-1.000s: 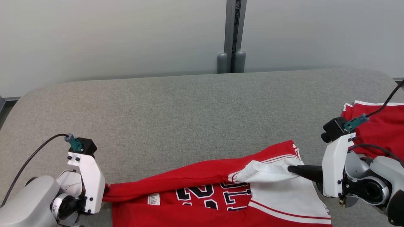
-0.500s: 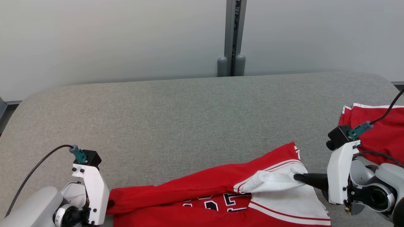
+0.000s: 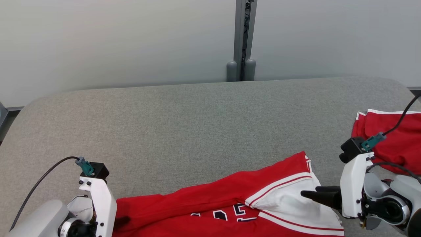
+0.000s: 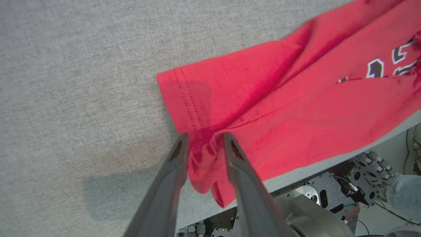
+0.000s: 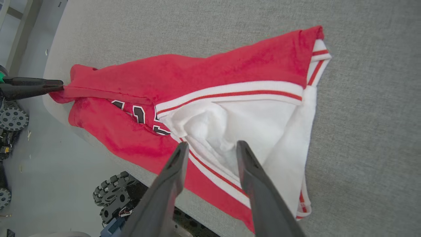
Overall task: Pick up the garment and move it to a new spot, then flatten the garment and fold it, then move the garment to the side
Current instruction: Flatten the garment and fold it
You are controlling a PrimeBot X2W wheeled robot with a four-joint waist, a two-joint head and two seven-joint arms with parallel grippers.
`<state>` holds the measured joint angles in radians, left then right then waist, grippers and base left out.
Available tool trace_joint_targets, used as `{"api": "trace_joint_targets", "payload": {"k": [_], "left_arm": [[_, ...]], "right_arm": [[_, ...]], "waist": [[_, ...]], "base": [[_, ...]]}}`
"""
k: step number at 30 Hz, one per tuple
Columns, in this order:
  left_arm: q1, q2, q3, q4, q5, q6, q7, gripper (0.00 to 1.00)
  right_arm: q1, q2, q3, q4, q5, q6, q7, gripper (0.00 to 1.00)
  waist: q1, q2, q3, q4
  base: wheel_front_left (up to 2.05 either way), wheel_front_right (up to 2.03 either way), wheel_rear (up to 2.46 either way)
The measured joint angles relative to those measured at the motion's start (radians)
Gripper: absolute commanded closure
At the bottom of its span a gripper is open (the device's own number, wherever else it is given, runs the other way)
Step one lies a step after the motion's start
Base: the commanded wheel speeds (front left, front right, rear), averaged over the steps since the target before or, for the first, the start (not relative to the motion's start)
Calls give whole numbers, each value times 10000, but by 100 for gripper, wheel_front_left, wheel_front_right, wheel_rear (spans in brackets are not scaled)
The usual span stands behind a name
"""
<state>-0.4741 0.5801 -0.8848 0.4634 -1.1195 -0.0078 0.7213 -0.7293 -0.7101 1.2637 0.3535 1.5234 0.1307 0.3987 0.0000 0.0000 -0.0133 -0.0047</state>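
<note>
Loosely rumpled red-and-white garment point(image 3: 210, 200) on coarse grey table point(image 3: 197, 125), left pincer point(image 4: 205, 136) apart astride its hem, right pincer point(image 5: 212, 144) apart.

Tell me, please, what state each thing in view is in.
Red jersey, lying rumpled, partly folded over, near edge just short of the table's edge.
Left end effector, open, hem bunched between its fingers.
Right end effector, open over the jersey.
Second red garment, lying loose at the right.
</note>
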Motion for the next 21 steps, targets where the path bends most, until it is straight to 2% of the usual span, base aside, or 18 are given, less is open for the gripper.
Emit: {"api": "trace_joint_targets", "payload": {"k": [5,9,13,17,21], "left_arm": [[41,186,65,-253,-10,17,-29,0],[35,487,282,-621,203,259,-504,0],[26,767,568,-1260,546,539,-1336,0],[63,968,934,-1977,1152,922,-2796,0],[490,940,1195,-2552,1793,1492,-4405,0]], "right_arm": [[171,-180,-153,-21,180,0,-92,0],[399,-470,-395,-249,355,0,-500,0],[483,-796,-1133,-639,307,0,-2109,0],[917,-928,-1810,-922,157,0,-3952,0],[1407,-988,-2334,-867,-207,0,-5789,0]], "waist": [[0,0,-83,15],[0,0,-130,57],[0,0,-168,111],[0,0,-207,154],[-1,0,-243,205]], "base": [[0,0,0],[0,0,0],[0,0,0],[0,0,0],[0,0,0]]}}
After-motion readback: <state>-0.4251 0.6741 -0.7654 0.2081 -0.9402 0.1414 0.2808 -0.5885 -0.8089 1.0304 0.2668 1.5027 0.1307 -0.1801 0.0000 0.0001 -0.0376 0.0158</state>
